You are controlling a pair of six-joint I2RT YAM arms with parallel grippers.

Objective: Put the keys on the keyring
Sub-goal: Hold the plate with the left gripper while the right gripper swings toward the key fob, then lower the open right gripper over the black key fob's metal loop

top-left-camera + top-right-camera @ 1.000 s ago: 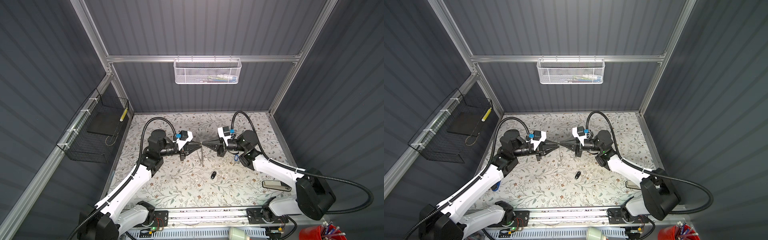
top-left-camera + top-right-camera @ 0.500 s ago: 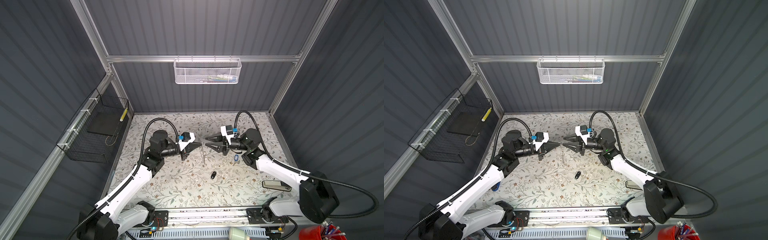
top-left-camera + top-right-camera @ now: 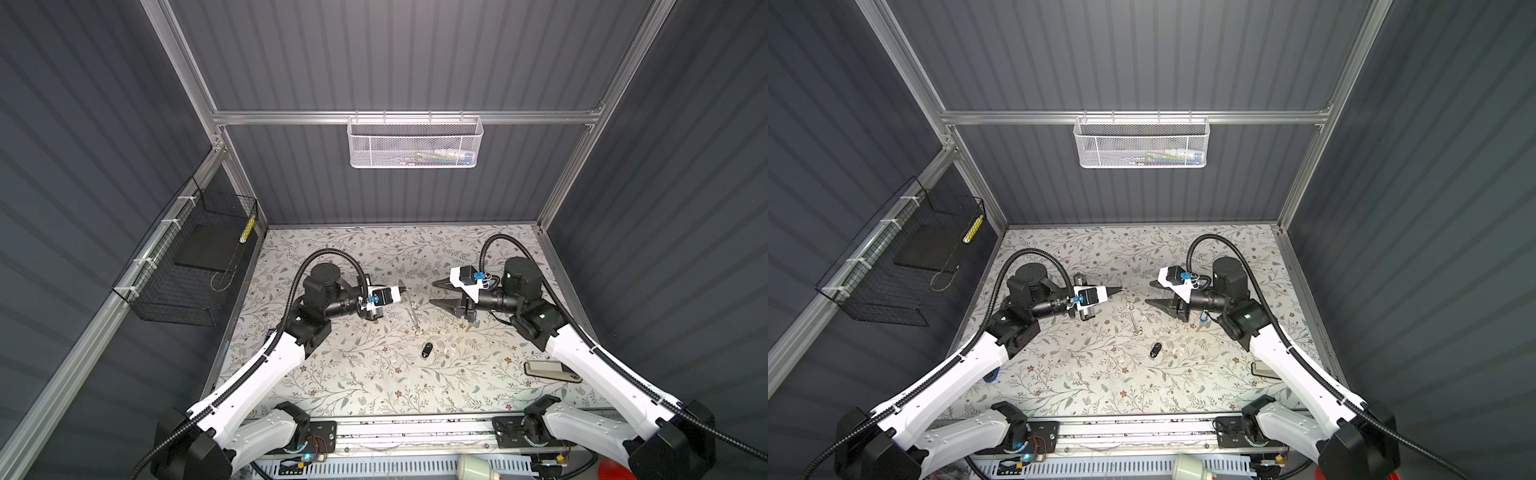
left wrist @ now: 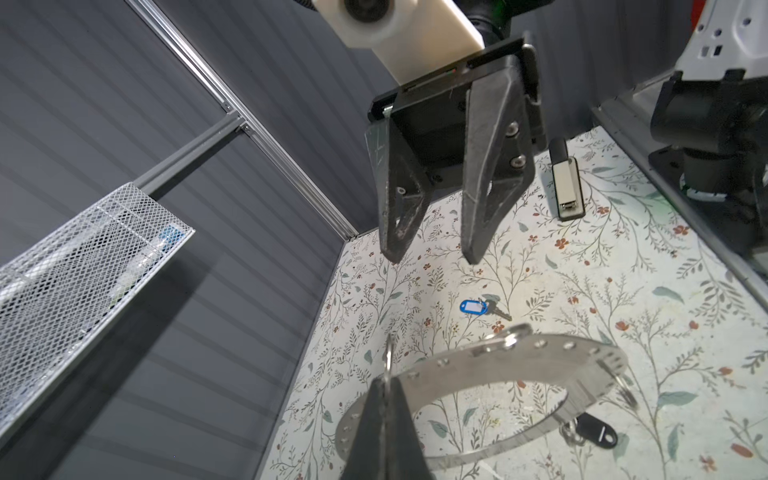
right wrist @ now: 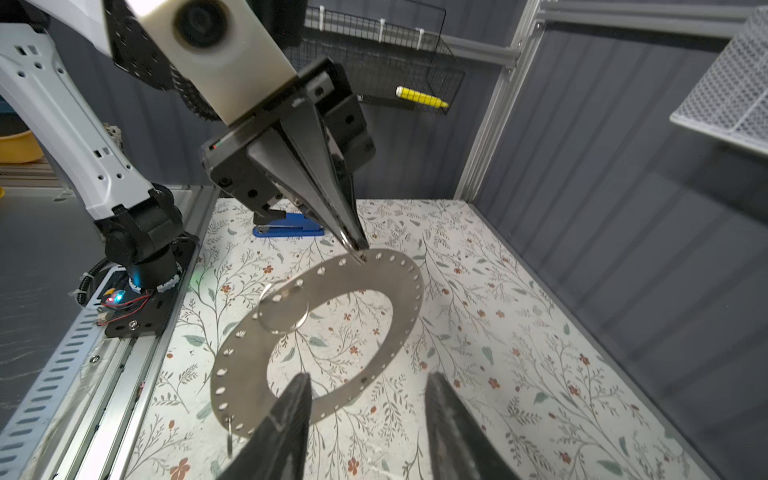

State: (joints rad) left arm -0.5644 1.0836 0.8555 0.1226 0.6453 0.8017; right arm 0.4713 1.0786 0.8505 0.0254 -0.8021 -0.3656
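- The left pincer point(image 5: 359, 252) is pressed together on the rim of the keyring point(image 5: 399, 291), it seems by a small wire loop there. The keyring hangs tilted from this one point, above the worktop point(image 3: 353, 374).
- The right pincer point(image 4: 432, 259) is spread, holds nothing and stands apart from the keyring.
- With only one small hold at the rim, the keyring can swing, turn or slip out and fall, if the left arm moves fast.
- The black key point(image 3: 426, 350) and the key with the blue tag point(image 4: 473, 307) both lie flat on the worktop and are not on the keyring. They are tiny and thin, so the right pincer can push them away or close on nothing.
- The holes in the band are small, so a swinging keyring would probably make the threading miss.
- One second ago the two pincers met tip to tip at the keyring in the middle. Now the right one has let go, opened and drawn back to its side, and the left one keeps the keyring alone.
- The black key has not moved.
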